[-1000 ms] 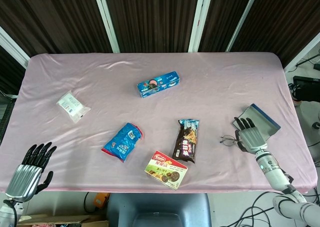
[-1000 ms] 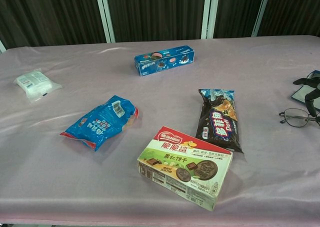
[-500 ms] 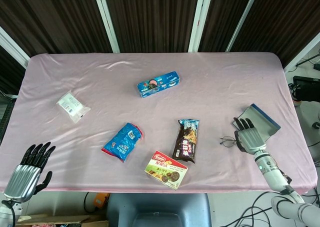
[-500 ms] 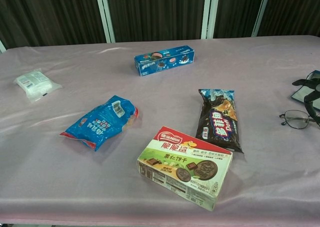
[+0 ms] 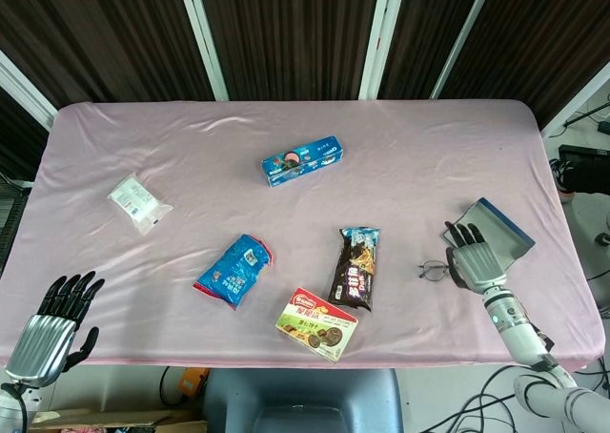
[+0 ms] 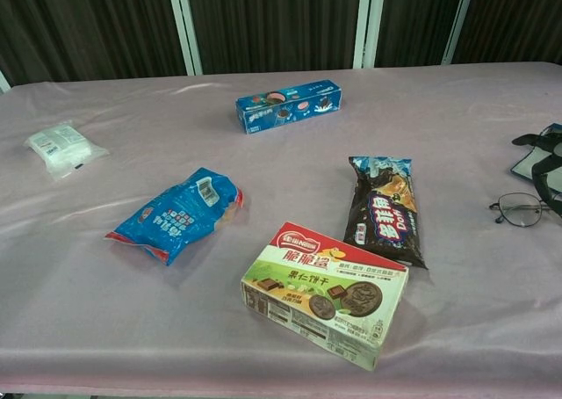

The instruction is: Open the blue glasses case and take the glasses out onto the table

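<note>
Glasses (image 5: pixel 434 269) lie on the pink tablecloth (image 5: pixel 410 175) — I shift my right hand (image 5: pixel 474 257), fingers apart and empty, slightly at table height; left hand (image 5: pixel 52 326) idle, spread.

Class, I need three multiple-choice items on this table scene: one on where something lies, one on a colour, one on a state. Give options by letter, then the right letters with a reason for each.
1. Where do the glasses lie?
A. inside the case
B. on the table, beside the right hand
C. on the biscuit box

2. What colour is the cloth on the table?
A. pink
B. green
C. white

3. In what state is the glasses case?
A. shut
B. open
C. upside down on the floor

Answers:
1 B: the glasses rest on the cloth next to the right hand.
2 A: the cloth shows pink in both views.
3 B: the head view shows the case's grey inside, with nothing in it.
</note>
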Available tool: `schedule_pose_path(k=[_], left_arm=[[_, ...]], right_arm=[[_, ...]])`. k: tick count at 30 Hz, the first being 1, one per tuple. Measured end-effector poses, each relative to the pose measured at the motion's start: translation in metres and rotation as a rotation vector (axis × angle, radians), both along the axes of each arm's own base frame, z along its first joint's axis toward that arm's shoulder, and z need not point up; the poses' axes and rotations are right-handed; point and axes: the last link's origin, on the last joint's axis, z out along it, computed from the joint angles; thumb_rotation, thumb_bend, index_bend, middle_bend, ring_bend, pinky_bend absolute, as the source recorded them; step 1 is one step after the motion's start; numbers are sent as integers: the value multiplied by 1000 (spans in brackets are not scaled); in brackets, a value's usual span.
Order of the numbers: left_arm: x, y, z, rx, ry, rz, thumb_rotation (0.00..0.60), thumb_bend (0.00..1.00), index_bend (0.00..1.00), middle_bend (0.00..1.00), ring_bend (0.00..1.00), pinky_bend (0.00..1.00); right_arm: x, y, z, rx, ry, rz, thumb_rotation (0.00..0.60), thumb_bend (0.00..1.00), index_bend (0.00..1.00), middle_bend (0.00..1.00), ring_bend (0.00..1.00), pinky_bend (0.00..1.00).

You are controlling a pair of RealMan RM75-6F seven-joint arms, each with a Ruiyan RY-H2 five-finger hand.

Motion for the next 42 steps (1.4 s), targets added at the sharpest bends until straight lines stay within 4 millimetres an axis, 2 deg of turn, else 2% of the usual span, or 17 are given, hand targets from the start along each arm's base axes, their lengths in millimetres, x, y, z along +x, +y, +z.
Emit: schedule_pose_path(k=[5,14,23,29,33,37,40,42], left_arm=[[0,0,1,2,-2,0,600,442,0,0,0,0],[0,0,1,3,-3,-1,600,442,0,0,0,0],[0,2,-2,-6,5,6,600,443,0,0,0,0],[-2,4,0,-2,1,19,600,443,0,0,0,0],[-4,6,1,-2,-2,27,600,442,0,0,0,0],[-5,10,1,-3,1,36,600,442,0,0,0,0],[-7,12,1,-9,1,42,600,443,0,0,0,0],[-7,13,1,-13,0,44,600,442,0,0,0,0]], right_arm=[[5,-3,1,-20,-23,8,600,634,774,82,0,0],[18,-14,9,-113,-78,43,600,636,779,95,0,0],[56,-50,4,-242,-97,100,600,636,776,96,0,0],[86,-84,-19,-301,-61,106,600,636,768,96,0,0],[107,-102,-46,-307,-51,91,600,636,757,96,0,0],[127,-112,-73,-296,-39,94,600,636,746,96,0,0],[139,-116,-90,-286,-27,96,600,636,669,94,0,0],[146,-117,-102,-269,-25,88,600,636,563,78,0,0]])
